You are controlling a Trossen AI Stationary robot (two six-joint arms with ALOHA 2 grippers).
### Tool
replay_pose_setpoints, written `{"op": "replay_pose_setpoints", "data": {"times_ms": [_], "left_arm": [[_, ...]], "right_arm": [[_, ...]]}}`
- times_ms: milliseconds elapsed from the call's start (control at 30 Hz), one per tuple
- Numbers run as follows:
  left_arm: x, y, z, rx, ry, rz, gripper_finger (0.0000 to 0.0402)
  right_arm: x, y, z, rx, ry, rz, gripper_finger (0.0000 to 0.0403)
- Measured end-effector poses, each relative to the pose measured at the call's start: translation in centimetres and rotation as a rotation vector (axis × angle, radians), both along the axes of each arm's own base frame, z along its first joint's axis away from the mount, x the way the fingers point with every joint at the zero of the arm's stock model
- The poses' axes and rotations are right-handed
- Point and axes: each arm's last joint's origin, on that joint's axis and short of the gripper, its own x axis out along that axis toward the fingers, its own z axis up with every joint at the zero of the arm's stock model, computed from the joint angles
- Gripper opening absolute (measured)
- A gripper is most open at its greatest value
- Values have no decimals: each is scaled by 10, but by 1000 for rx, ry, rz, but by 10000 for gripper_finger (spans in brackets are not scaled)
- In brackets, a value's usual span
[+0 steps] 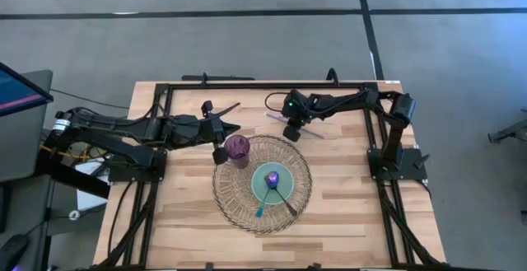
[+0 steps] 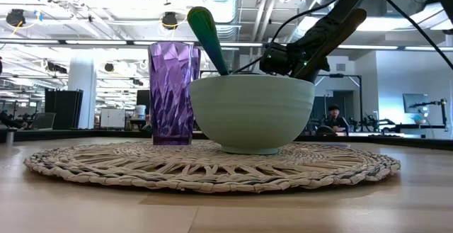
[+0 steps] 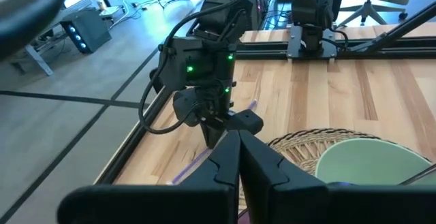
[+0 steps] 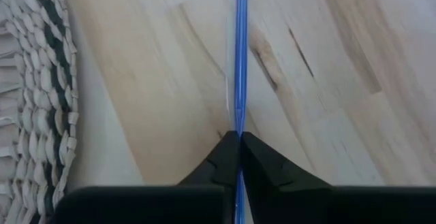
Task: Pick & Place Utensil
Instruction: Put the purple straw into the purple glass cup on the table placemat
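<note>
A thin lavender-blue utensil [image 1: 315, 133] lies flat on the wood near the table's far edge, just beyond the woven placemat [image 1: 239, 213]. My right gripper [image 1: 293, 128] stands over the middle of it, shut on it. My left gripper [image 1: 224, 131] is shut and hovers above the table beside a purple faceted cup [image 1: 238, 148], touching nothing that I can see. On the placemat stands a pale green bowl [image 1: 262, 175]. A teal-handled spoon [image 1: 265, 201] and a dark utensil [image 1: 286, 203] lean in it. My right gripper pinches the utensil's thin shaft [image 4: 240, 125] between its two fingertips, about midway along its length. The fingers come from above, pointing down. The shaft runs straight on past the fingertips and lies flat on the wood.
The placemat edge [image 4: 41, 81] is close beside the right gripper. The cup and bowl [image 2: 251, 112] stand side by side on the mat. Black frame rails [image 1: 247, 85] run along the table's far edge and sides. Bare wood shows at the near edge [image 1: 329, 242].
</note>
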Motion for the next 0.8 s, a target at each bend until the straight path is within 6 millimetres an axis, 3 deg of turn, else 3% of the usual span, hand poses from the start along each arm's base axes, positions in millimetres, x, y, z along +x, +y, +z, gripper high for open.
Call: {"op": "replay_pose_setpoints", "data": {"times_ms": [200,400,633,800], "left_arm": [[0,0,0,-5,-1,1,6],[0,0,0,-6,-1,1,6],[0,-1,0,-5,-5,-3,6],[-8,0,8,40,-39,1,6]], "right_arm": [[11,1,17,-22,-45,9,3],[18,17,69,-86,-207,39,1],[5,57,145,-236,-487,147,1],[-8,80,173,-354,-744,227,1]]}}
